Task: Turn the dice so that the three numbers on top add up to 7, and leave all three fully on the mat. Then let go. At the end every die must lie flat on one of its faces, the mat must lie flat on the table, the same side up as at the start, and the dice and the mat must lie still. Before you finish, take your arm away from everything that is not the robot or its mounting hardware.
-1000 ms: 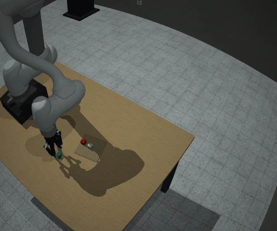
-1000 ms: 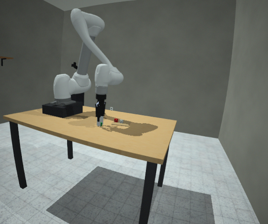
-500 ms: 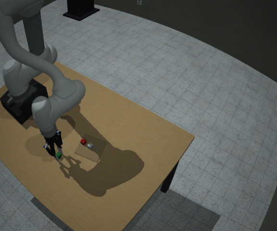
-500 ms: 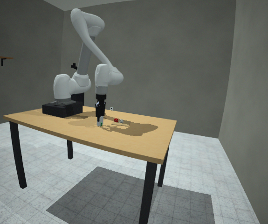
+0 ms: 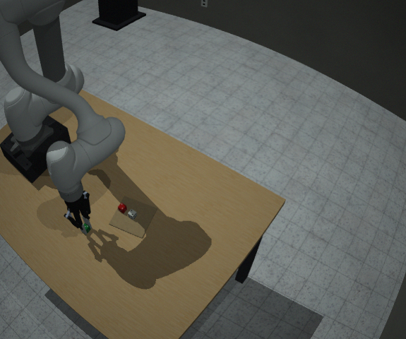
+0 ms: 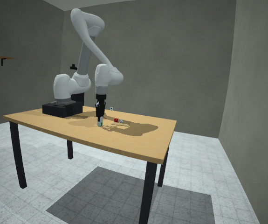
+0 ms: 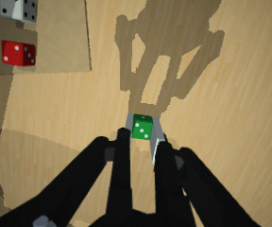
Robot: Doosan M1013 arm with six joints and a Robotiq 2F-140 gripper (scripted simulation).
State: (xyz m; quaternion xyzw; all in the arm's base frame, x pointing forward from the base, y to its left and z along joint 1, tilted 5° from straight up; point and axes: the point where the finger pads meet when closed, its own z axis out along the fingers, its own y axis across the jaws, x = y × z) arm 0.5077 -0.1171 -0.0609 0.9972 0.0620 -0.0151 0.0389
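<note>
My gripper (image 5: pixel 85 228) (image 6: pixel 100 122) (image 7: pixel 141 124) points down and is shut on the green die (image 5: pixel 87 227) (image 6: pixel 101 124) (image 7: pixel 142 129), with a pad against each side. The die is at table height, off the mat; its large face toward the wrist camera shows three pips. The mat (image 5: pixel 126 227) (image 6: pixel 119 124) (image 7: pixel 62 57) lies flat. On it are a red die (image 5: pixel 122 207) (image 6: pixel 115 120) (image 7: pixel 18 53), two pips on its upper face, and a white die (image 5: pixel 132 214) (image 6: pixel 121 121) (image 7: pixel 18 9), cut off at the wrist view's edge. The red and white dice stand close together.
The wooden table (image 5: pixel 210 189) (image 6: pixel 80 132) carries the arm's black base (image 5: pixel 31 160) (image 6: pixel 61 110) at the back left. The arm's shadow falls over part of the mat and the table beyond it. The green die is to the left of the mat in the top and exterior views.
</note>
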